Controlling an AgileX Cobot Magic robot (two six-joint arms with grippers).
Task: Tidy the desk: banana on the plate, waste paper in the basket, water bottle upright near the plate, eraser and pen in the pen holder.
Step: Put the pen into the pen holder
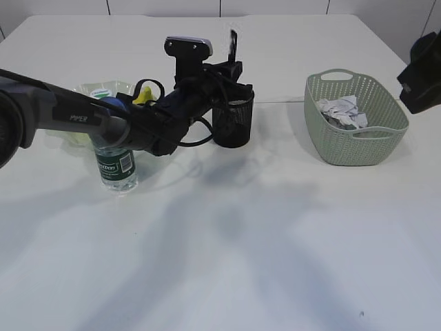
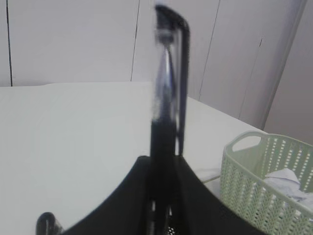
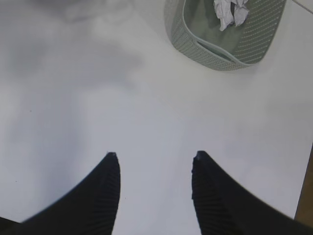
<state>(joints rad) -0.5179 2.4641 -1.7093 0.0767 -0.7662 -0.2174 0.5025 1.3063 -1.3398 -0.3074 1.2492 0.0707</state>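
White desk point(image 1: 275, 227); pen point(image 2: 168, 88) upright between left fingers point(image 2: 127, 200).

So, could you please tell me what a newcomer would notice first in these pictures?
The left pincer stands out, holding a black pen upright over the pen holder at the desk's middle. To the right sits the basket with crumpled waste paper inside.

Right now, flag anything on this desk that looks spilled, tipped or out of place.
Nothing stands out. The water bottle stands upright by the plate, the waste paper sits in the basket, and nothing looks spilled.
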